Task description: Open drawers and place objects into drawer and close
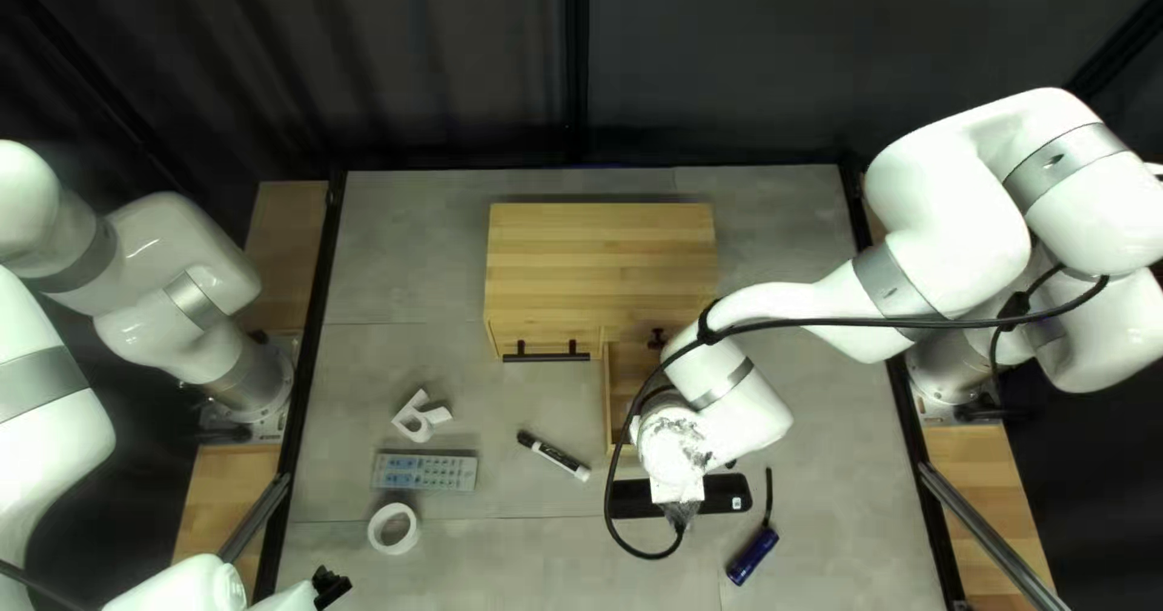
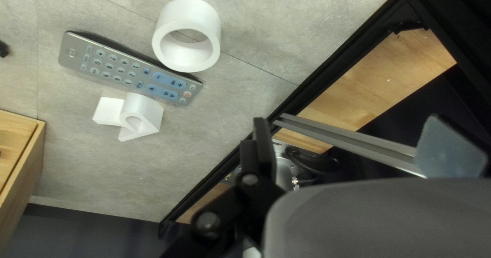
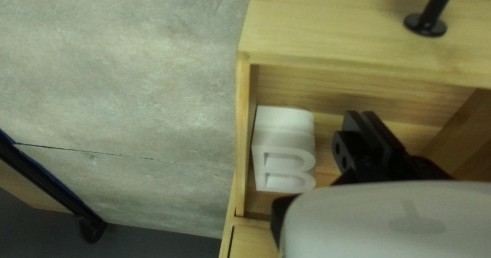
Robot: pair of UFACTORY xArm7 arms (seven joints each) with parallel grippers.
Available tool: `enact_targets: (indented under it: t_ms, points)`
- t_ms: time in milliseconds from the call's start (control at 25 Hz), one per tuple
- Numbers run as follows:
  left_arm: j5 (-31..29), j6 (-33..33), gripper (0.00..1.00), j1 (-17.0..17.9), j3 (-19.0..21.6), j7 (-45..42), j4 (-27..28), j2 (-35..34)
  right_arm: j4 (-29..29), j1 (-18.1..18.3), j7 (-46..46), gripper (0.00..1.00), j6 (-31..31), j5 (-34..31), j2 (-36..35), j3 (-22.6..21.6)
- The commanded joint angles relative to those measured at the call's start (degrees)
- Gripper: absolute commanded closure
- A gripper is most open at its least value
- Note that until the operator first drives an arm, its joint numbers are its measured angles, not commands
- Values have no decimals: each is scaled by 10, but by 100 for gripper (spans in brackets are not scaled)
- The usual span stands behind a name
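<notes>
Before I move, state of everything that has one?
Right drawer (top left view): open, letter B inside
Left drawer: closed
Right gripper: fingers shut, empty
Left gripper: open or shut unclear
Remote: buttons up
Marker: on its side
White ring: lying flat
Letter R: on table
</notes>
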State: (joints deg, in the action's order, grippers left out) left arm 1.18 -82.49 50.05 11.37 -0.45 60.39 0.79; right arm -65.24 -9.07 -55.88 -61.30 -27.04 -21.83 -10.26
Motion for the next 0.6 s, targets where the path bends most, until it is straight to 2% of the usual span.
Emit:
enact_targets:
  t_ms: [40, 600]
  points:
    - [0, 0, 0, 0, 0, 0, 0, 0, 3, -1, 2, 99, 2, 2, 2, -1]
    - [0, 0, 0, 0, 0, 0, 0, 0, 11, -3, 11, 99, 3, 8, 10, -4]
